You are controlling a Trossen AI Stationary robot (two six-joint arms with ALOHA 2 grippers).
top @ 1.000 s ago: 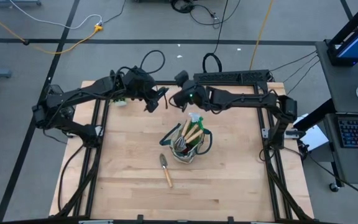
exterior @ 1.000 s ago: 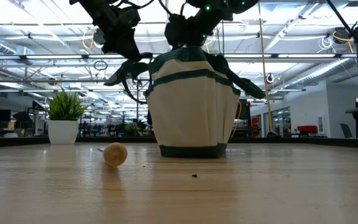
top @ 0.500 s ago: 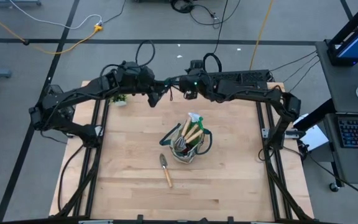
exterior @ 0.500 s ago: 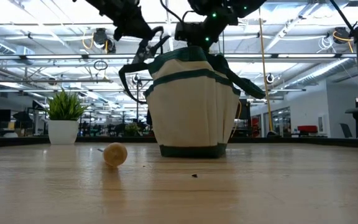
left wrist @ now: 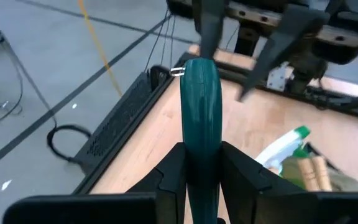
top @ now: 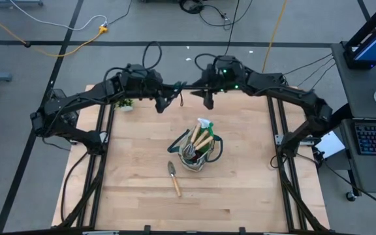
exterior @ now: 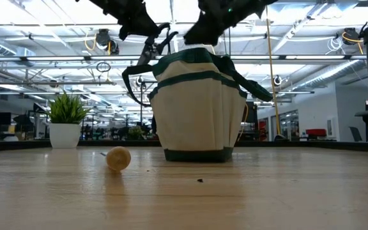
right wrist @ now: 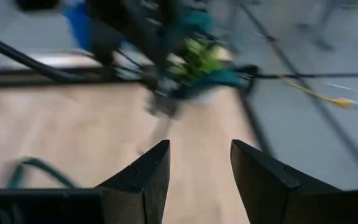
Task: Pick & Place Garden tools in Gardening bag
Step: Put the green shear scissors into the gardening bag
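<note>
My left gripper hovers over the table's far edge, shut on teal-handled pruning shears. My right gripper hangs just to its right, open, with nothing between its fingers. The beige gardening bag stands upright mid-table on its base. It holds wooden-handled tools and a green spray bottle. A trowel lies flat on the table in front of the bag, and its handle end faces the low camera. My left gripper pinches one teal handle of the shears between its two fingers. The handle runs along the fingers and sticks out past their tips, ending in a small metal ring. The fingers come from the table's left, slanting slightly down. The shears are lifted clear of the table.
A small potted plant stands at the far left, close under my left arm. A black power strip and cables lie along the far edge. Bare wood spreads left, right and in front of the bag.
My right gripper has drawn away from my left one toward the table's right, risen and rolled over. It stays open. My left gripper has tipped up toward level and risen a little, still shut on the shears. The bag and the trowel have kept still.
</note>
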